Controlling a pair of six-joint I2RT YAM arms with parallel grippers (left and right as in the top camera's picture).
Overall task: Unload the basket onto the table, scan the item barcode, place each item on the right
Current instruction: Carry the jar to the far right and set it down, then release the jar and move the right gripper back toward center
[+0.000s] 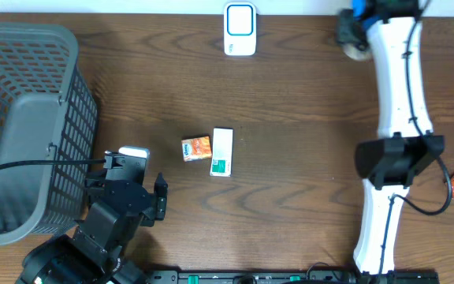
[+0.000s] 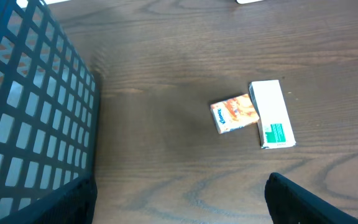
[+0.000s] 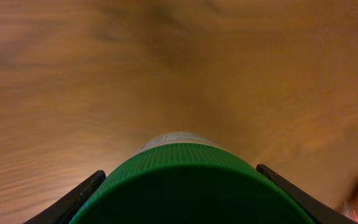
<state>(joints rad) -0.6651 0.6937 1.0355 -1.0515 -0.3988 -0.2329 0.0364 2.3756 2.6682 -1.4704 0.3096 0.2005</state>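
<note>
The right gripper point(image 3: 182, 186) is clamped on a green-capped container point(image 3: 191, 177) above the wooden table point(image 1: 306, 118), near the far edge and off to the right of the white and blue scanner point(image 1: 240, 29). The left gripper point(image 1: 142, 175) is held high beside a grey mesh basket point(image 1: 77, 87), jaws wide apart and empty. Mid-table, an orange tissue pack point(image 1: 197, 147) lies touching a white box point(image 1: 222, 151).

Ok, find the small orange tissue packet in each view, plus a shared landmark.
Overhead: small orange tissue packet mid-table, left of and touching the white cardboard box.
Left wrist: packet right of centre, against that box.
Right wrist: absent; green ribbed lid and a blurred red wrapper.
Landmark: that box, both views.
</note>
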